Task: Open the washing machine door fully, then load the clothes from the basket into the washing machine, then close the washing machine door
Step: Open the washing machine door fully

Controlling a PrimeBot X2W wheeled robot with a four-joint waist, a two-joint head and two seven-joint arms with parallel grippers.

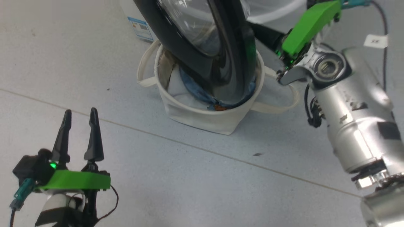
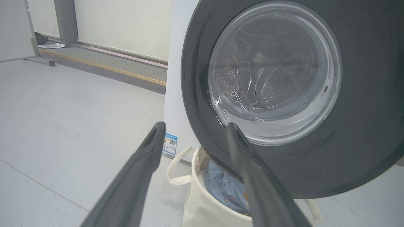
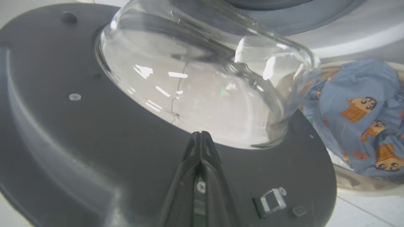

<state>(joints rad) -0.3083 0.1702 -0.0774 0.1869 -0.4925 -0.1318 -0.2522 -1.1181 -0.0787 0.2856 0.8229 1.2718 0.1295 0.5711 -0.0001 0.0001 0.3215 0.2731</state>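
— Where's the basket (image 1: 202,115)?
— On the floor (image 1: 94,63), just before the washer (image 2: 176,94) and under the swung-out door (image 1: 227,63). The clothes (image 3: 356,116) lie in it.
— And the arms?
— The left gripper (image 1: 80,111) is well left of the basket. The right gripper (image 3: 199,135) is on the door's other side, its tips at the inner face beside the bowl (image 3: 202,78), with the clothes to its right.

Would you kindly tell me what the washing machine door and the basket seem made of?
The washing machine door: glossy dark rim, probably plastic, around a clear bulging bowl, likely glass. The basket: matte cream cloth, likely canvas, softly creased.
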